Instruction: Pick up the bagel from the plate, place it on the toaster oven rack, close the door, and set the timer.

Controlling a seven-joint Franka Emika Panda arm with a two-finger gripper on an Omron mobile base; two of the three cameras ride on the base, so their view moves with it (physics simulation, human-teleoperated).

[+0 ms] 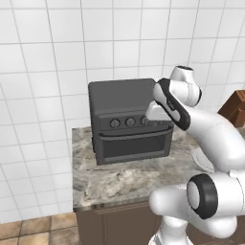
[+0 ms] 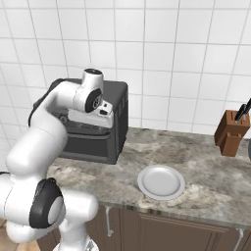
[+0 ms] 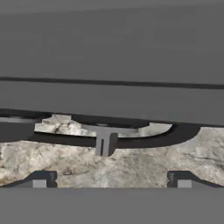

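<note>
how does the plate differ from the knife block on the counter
The plate is white, round and lies flat and low; the knife block is brown, angular and stands tall. The plate is bare, with nothing on it, while the knife block holds dark-handled knives sticking out of its top. The plate sits near the counter's front edge, between the toaster oven and the block; the block stands farther back, near the tiled wall. Both rest on the marble counter.

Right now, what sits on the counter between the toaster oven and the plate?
Nothing: in the right base view the marble counter is bare between the toaster oven and the plate, which holds no bagel.
</note>
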